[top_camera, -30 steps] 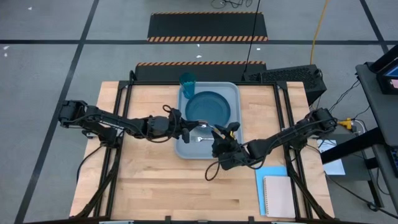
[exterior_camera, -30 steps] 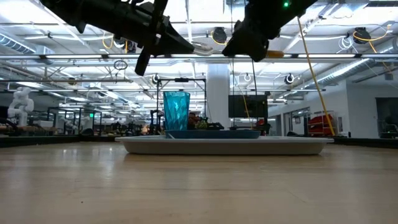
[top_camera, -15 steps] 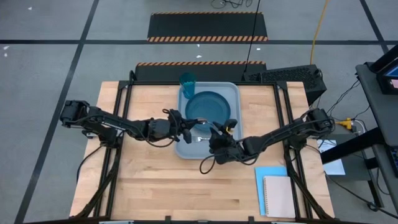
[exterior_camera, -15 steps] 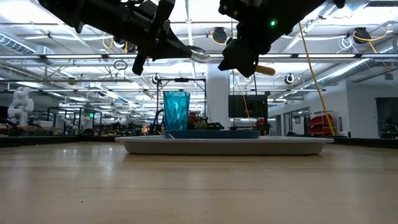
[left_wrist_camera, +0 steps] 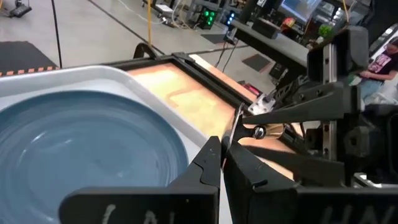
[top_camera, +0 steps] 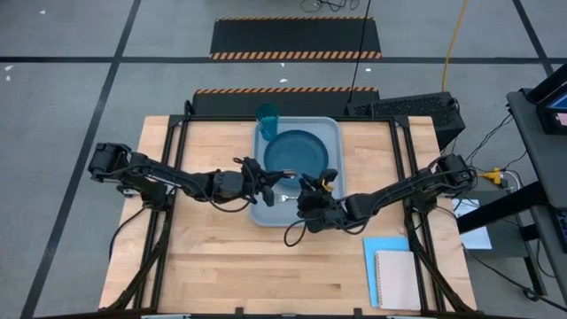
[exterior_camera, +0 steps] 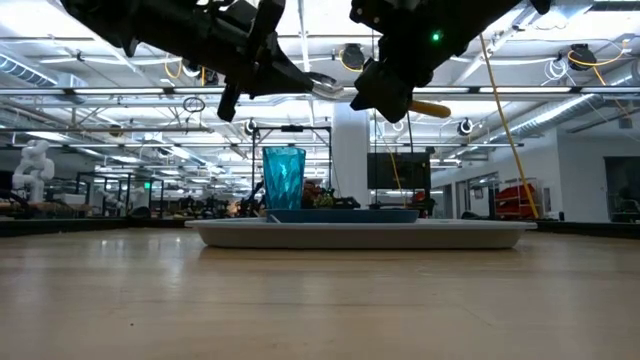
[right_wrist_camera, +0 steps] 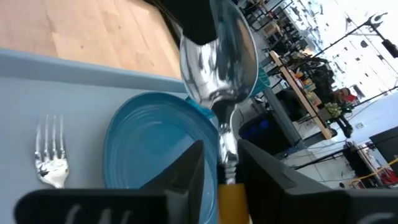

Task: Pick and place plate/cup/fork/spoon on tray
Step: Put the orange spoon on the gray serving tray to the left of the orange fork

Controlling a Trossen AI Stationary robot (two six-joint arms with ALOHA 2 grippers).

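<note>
The grey-blue tray (top_camera: 334, 142) holds the dark blue plate (top_camera: 297, 152), with the teal cup (top_camera: 267, 116) at its far left corner. The fork (right_wrist_camera: 51, 155) lies on the tray near the plate. The spoon (exterior_camera: 332, 88) hangs in the air above the tray's near part, between both grippers. My left gripper (top_camera: 280, 182) is shut on its bowl. My right gripper (top_camera: 309, 189) is closing on its neck, and the orange handle (exterior_camera: 432, 108) sticks out behind it. My left gripper pinches the tip of the spoon's bowl (left_wrist_camera: 232, 127) between its two fingers, coming about level from the table's left. The spoon is clear of the tray. My right gripper has the spoon's metal neck (right_wrist_camera: 225, 146) between its two fingers, just ahead of the orange handle (right_wrist_camera: 232, 200). It comes from the table's right, with the fingers along the spoon. The bowl (right_wrist_camera: 224, 62) points away from it toward the left gripper.
A light blue paper sheet (top_camera: 381, 248) and a beige notebook (top_camera: 397, 279) lie at the table's near right corner. Bare wood lies to the tray's left and along the near edge.
My right gripper has moved a little toward the table's far edge and toward my left gripper, and now stands over the tray's near part. The spoon's orange handle has dipped slightly. My left gripper has stayed shut, and my right gripper has closed further.
</note>
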